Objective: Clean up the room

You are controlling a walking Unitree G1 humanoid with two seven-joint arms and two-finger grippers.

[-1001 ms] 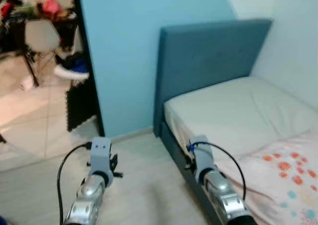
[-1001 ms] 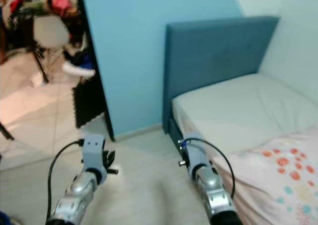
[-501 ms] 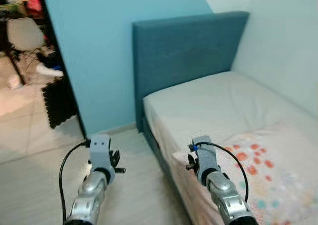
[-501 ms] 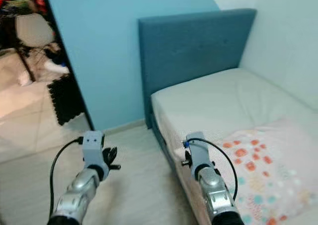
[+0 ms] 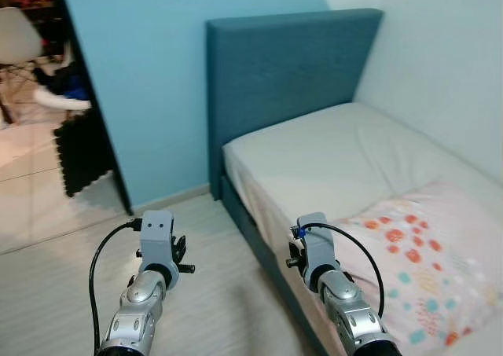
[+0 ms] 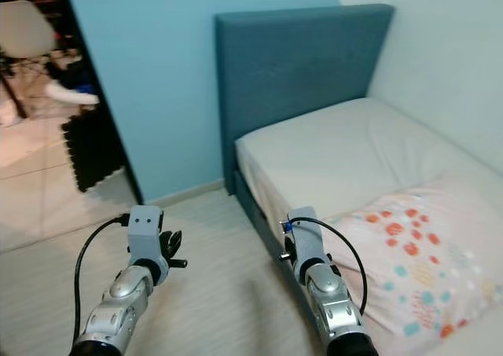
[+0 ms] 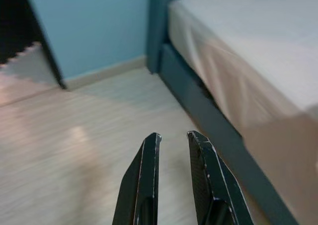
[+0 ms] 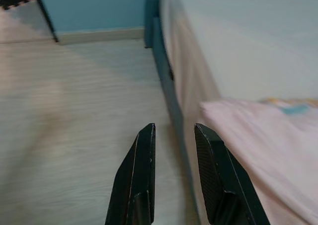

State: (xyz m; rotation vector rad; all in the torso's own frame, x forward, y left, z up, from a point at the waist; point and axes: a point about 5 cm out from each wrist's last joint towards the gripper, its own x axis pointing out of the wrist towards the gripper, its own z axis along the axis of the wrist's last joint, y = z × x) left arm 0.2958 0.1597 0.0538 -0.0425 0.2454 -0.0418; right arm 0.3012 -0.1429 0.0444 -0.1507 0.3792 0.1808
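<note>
A bed with a white sheet and a dark blue headboard stands against the right wall. A pink floral blanket lies on its near end. My left gripper hovers over the pale wood floor, its fingers slightly apart with nothing between them. My right gripper is held beside the bed's dark blue side rail, open and empty. Both arms reach forward at waist height, the left gripper over bare floor and the right gripper at the bed's edge.
A light blue wall rises ahead. On the left a doorway opens to a tiled room with a black foam mat, a white chair and a second white chair with clothes on its seat.
The camera has swung right toward the bed, so more of the floral blanket shows and less of the doorway. Both arms keep the same pose.
</note>
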